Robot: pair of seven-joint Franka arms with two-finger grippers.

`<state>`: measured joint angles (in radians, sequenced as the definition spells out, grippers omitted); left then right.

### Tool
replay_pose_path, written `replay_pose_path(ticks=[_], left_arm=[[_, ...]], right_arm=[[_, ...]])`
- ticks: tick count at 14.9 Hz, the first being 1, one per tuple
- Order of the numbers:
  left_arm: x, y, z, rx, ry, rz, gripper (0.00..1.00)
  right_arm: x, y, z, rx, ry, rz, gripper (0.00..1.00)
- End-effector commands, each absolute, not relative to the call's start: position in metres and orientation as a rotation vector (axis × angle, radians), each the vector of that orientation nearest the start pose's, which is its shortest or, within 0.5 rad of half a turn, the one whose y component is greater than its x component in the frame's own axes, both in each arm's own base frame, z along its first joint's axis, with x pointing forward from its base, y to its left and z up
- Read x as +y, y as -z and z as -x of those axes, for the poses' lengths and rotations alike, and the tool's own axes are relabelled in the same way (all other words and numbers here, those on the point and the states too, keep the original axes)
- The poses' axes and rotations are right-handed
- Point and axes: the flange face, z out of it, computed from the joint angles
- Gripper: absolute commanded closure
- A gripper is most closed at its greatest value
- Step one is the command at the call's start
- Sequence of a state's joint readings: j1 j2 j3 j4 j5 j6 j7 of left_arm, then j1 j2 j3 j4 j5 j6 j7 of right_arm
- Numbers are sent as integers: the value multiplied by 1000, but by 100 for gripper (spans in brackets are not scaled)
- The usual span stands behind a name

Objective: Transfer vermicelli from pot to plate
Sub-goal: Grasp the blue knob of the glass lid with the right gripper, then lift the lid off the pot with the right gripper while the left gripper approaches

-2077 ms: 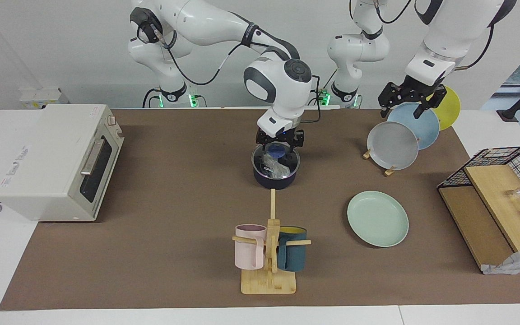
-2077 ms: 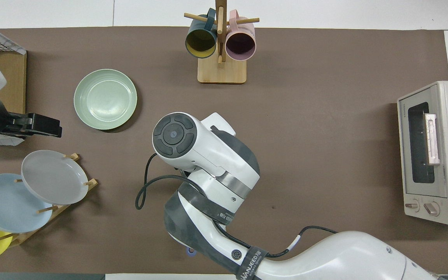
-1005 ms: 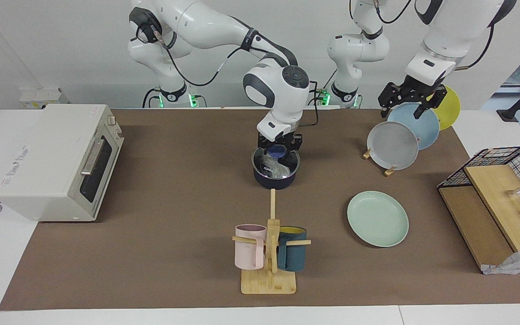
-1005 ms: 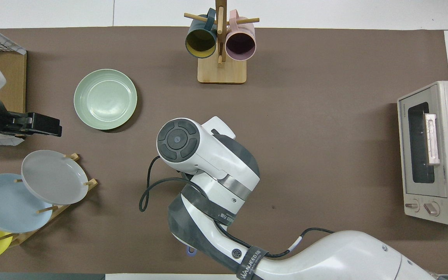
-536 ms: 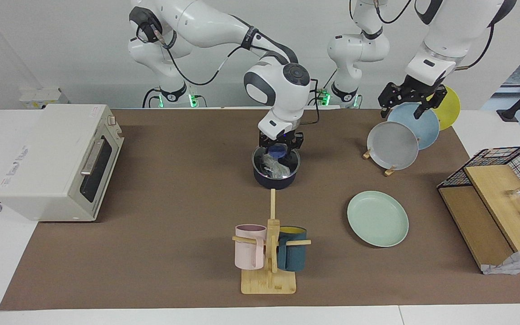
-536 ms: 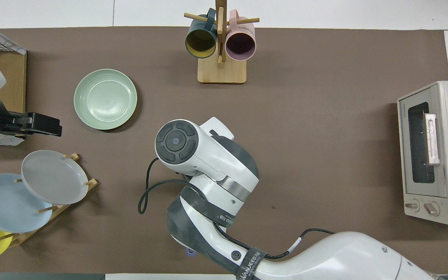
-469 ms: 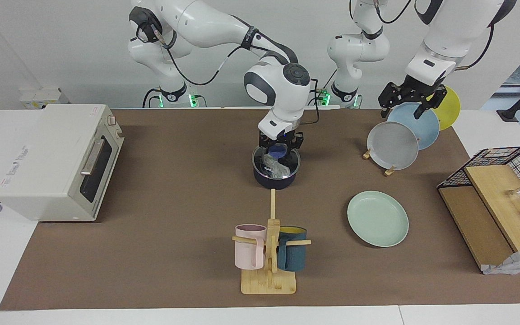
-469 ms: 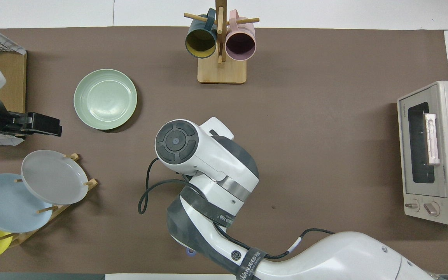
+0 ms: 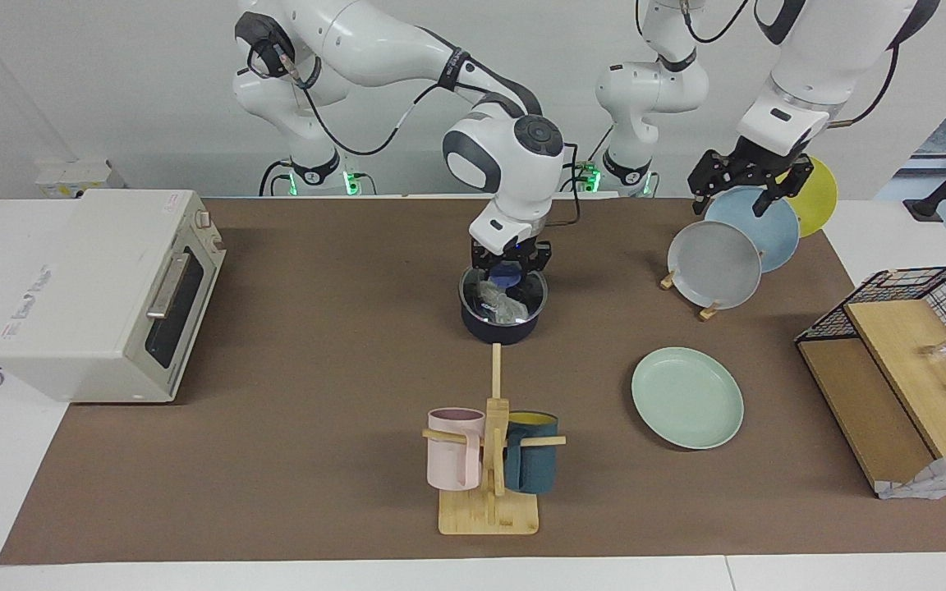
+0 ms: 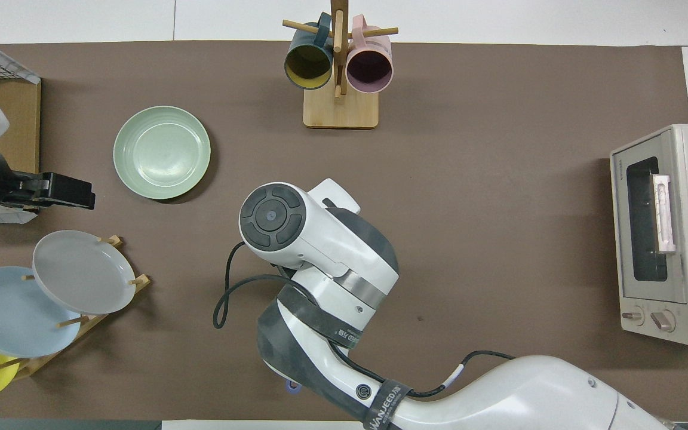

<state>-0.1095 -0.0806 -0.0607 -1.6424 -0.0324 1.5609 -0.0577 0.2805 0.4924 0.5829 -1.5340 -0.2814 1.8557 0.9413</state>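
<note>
Facing view: the brown table mat [image 9: 317, 369] is seen as the largest thing, and all the work is done near its middle. The toaster oven [image 9: 103, 287] is placed well apart from the right gripper [image 9: 509, 275], toward the right arm's end of the table; it is probably not needed for this task. The right arm is bent steeply down so that its gripper can be lowered straight into the pot [image 9: 502, 324]. In the overhead view the pot is hidden completely under this arm.

The plate [image 9: 687, 397] is laid flat, farther from the robots than the right gripper and toward the left arm's end of the table. It is empty, so a free place is ready for the load. The mug rack [image 9: 489, 460] stands between, farther from the robots than the pot, and it should probably be passed by with care.

The vermicelli [image 9: 499, 301] is lying inside the pot, directly under the right gripper. The gripper is held low at the rim, on the part nearer to the robots. Whether it is released or already clenched on the bundles cannot be told. The grasping step is judged to be in hand; no transfer is made yet.

The left gripper [image 9: 740, 193] is held released and empty over the plate rack [image 9: 714, 264]; this arm is waiting.
</note>
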Motion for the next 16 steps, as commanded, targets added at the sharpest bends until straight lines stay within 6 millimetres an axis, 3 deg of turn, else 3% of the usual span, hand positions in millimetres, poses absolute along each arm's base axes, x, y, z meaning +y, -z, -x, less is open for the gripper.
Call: replay_pose_path(ticks=[1, 5, 9, 16], left_arm=[[-94, -637, -519, 166, 14, 3179, 0], [-96, -637, -519, 171, 14, 3178, 0], [-97, -638, -519, 171, 16, 3179, 0], [-97, -637, -519, 173, 14, 3178, 0]], right_arm=[[452, -405, -491, 7, -52, 3208, 31], [451, -407, -492, -32, -48, 3206, 41], [447, -411, -497, -21, -43, 3204, 42], [425, -461, -519, -102, -4, 3199, 42]])
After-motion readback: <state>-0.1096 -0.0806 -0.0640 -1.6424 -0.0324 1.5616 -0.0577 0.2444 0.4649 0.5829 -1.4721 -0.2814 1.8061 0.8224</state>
